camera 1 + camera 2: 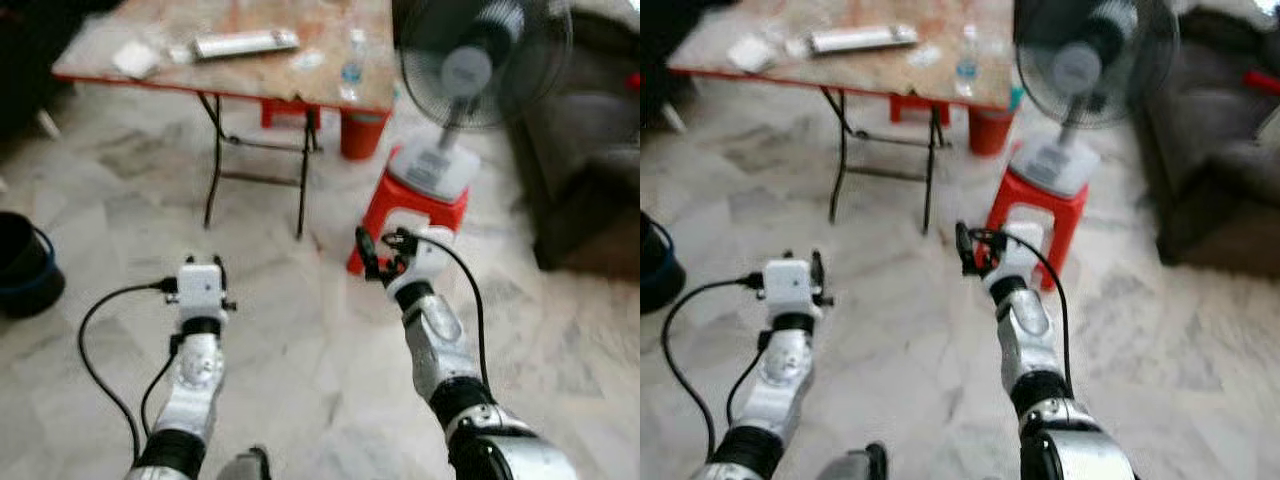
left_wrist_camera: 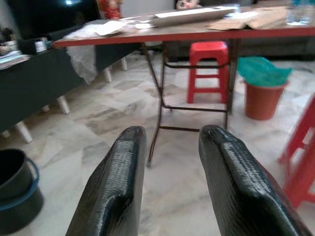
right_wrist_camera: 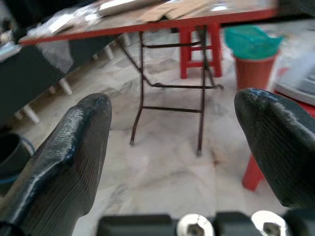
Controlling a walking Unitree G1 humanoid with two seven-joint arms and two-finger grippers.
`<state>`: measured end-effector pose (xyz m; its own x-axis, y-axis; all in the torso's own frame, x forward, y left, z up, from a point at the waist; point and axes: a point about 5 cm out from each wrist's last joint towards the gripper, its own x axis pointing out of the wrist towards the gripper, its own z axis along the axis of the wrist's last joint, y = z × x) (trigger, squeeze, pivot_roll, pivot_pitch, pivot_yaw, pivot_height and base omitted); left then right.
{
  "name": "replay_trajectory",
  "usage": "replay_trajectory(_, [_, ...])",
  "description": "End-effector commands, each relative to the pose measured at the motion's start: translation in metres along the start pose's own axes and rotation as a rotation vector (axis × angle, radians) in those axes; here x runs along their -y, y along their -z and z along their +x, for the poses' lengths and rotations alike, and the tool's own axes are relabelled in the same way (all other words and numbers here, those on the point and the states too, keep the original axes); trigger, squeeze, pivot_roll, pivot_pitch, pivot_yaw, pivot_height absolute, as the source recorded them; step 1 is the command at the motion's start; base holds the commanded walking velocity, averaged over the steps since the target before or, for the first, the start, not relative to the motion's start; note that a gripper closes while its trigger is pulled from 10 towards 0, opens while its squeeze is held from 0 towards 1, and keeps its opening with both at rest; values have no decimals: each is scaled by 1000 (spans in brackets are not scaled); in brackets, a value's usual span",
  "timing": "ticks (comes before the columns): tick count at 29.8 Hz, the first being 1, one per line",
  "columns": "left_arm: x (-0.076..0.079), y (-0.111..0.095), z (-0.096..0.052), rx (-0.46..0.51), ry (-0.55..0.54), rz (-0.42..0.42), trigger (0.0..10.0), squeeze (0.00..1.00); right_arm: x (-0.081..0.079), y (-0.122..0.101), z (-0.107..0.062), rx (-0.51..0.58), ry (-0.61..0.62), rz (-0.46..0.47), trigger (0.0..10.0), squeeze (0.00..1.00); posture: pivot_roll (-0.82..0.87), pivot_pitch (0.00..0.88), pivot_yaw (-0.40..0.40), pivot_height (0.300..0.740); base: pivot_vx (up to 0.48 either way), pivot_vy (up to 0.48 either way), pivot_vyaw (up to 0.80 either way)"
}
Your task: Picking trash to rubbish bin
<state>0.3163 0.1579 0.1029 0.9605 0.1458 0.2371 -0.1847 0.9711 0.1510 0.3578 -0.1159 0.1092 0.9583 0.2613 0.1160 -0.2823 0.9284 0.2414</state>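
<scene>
A folding table (image 1: pixel 250 75) with a red edge stands ahead. On it lie a clear plastic bottle (image 1: pixel 352 62), a crumpled white piece (image 1: pixel 135 58) and a long flat grey box (image 1: pixel 245 43). Beneath its far side stands an orange bin (image 2: pixel 263 86) with a green liner. My left gripper (image 2: pixel 172 135) is held out at about table-top height, short of the table, its fingers a little apart and empty. My right gripper (image 1: pixel 382 250) is raised beside the red stool, open wide with nothing in it.
A standing fan (image 1: pixel 480 60) sits on a red stool (image 1: pixel 410 215) just right of my right gripper. A black bucket (image 1: pixel 25 265) stands on the floor at the left. A dark sofa (image 1: pixel 590 150) fills the right side. Another red stool (image 2: pixel 209 69) is behind the table.
</scene>
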Motion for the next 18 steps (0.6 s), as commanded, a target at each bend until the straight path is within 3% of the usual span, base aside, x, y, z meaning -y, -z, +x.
replay_trajectory(1, [-8,5,-3,-26,-21,23,10000,0,-10,-1,4,8,-29,20,10000,0,51,133,-109,740,311,0,794])
replay_trajectory(3, [-8,4,-3,-25,-22,24,10000,0,-11,0,4,9,-29,25,10000,0,54,130,-108,740,315,0,794])
replay_trajectory(14, [-10,-3,2,-14,-28,32,10000,0,-20,-1,7,18,-55,68,10000,0,63,116,-107,740,375,0,0])
replay_trajectory(18, [-11,-5,3,-11,-28,32,10000,0,-24,-2,8,19,-75,40,10000,0,70,112,-108,740,397,0,0])
